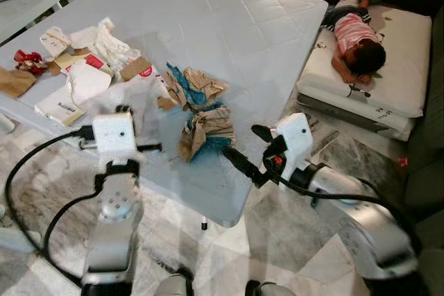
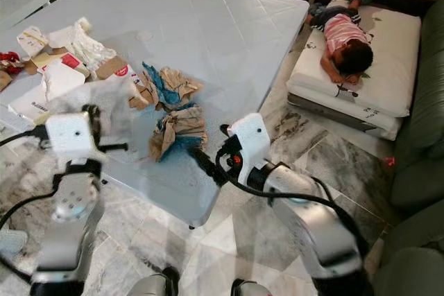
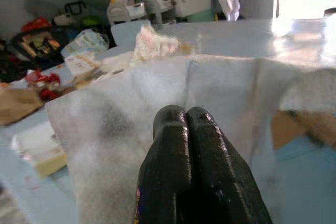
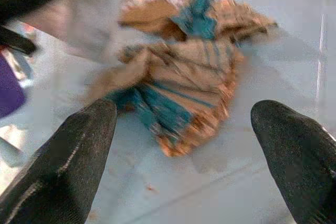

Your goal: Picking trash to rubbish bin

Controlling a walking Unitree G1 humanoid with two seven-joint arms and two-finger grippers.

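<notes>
Spread wide, the right gripper (image 4: 181,145) faces a crumpled brown-and-teal paper bag (image 1: 206,132) on the pale blue table (image 1: 229,39). Left gripper (image 3: 189,124), fingers pressed together, touches white tissue paper (image 3: 157,93).

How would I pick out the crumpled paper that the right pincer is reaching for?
Start at the big pale table and go to its near edge, where the open right pincer points. The crumpled paper lies just ahead: brown with teal, closer to the edge than the similar wad behind it.
</notes>
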